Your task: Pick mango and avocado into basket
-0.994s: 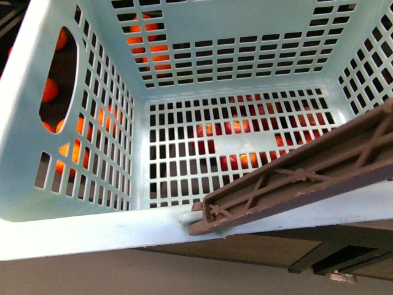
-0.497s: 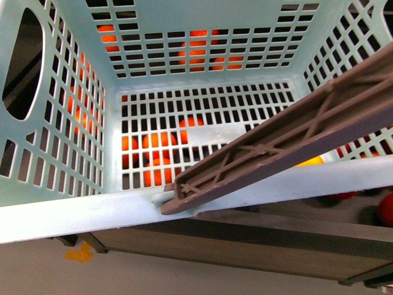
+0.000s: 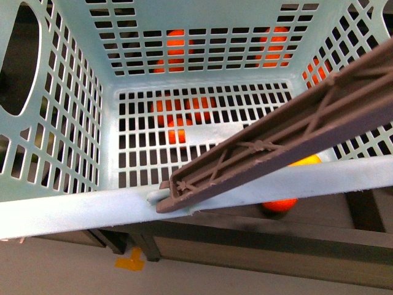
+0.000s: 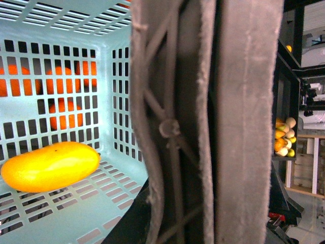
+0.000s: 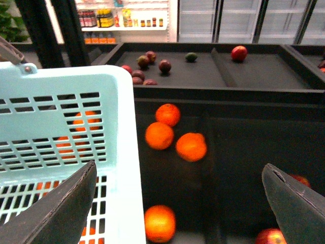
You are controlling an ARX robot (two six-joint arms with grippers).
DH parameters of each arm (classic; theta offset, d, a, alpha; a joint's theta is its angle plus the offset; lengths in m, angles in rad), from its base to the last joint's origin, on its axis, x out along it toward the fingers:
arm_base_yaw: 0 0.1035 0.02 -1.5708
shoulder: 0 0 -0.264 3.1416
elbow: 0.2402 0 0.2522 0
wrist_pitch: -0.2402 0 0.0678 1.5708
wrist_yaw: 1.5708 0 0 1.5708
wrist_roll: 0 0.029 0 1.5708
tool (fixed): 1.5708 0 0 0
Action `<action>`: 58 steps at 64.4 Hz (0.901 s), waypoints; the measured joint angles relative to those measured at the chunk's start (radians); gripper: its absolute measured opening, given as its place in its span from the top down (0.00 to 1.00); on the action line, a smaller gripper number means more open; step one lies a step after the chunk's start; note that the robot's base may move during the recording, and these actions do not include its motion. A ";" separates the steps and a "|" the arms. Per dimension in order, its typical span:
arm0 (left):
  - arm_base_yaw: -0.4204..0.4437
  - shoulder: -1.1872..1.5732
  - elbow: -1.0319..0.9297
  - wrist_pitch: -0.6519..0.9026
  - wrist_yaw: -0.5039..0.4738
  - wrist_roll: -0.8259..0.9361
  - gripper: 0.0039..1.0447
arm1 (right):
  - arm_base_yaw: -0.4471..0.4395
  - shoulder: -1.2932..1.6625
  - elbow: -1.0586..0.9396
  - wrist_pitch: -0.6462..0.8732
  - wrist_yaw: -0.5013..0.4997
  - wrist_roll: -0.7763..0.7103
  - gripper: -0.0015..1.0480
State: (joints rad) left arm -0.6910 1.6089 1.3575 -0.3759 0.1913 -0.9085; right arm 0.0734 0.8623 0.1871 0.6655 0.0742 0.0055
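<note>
Brown handle (image 4: 203, 122) hogs left wrist view, left claw not visible. Mango (image 4: 50, 166) lying on basket (image 3: 73, 212) floor. Right claw (image 5: 177, 168) wide open, empty, above oranges (image 5: 175, 134); avocado (image 5: 191, 57) far back, well apart.

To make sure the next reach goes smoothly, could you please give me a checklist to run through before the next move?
1. The mango is in the basket: ok, it lies on the slotted floor.
2. The avocado is in the basket: not ok; the dark green fruit that is probably it lies in a far bin.
3. The right gripper is open and empty: ok.
4. The handle is off the basket's opening: not ok, it slants across it.
5. The left gripper is free: cannot tell; the handle fills its wrist view.
</note>
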 joint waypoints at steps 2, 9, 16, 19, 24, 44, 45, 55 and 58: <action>0.000 0.000 0.000 0.000 -0.001 -0.002 0.87 | 0.000 0.000 0.000 0.000 0.000 0.000 0.08; 0.000 0.000 0.000 0.000 -0.001 -0.001 0.87 | 0.000 0.000 0.000 0.000 0.000 0.000 0.08; 0.000 0.000 0.000 0.000 0.002 -0.002 0.87 | 0.000 0.000 0.000 0.000 0.000 0.000 0.08; 0.000 0.000 0.000 0.000 0.003 -0.002 0.87 | 0.000 0.000 0.000 0.000 0.000 0.000 0.08; 0.000 0.000 0.000 0.000 0.004 -0.002 0.87 | 0.000 0.000 0.000 0.000 0.000 0.000 0.08; 0.000 0.000 0.000 0.000 0.000 -0.001 0.87 | 0.000 0.000 0.000 0.000 0.000 0.000 0.08; 0.000 0.000 0.000 0.000 0.001 -0.001 0.87 | 0.000 0.000 0.000 0.000 0.000 0.000 0.08; 0.000 0.000 0.000 0.000 0.003 -0.003 0.87 | 0.000 -0.001 0.000 0.000 0.000 0.000 0.08; 0.000 0.000 0.000 0.000 0.002 -0.003 0.87 | 0.000 -0.001 0.000 0.000 0.000 0.000 0.08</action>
State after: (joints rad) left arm -0.6910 1.6089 1.3575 -0.3759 0.1932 -0.9112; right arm 0.0734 0.8616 0.1875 0.6659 0.0742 0.0055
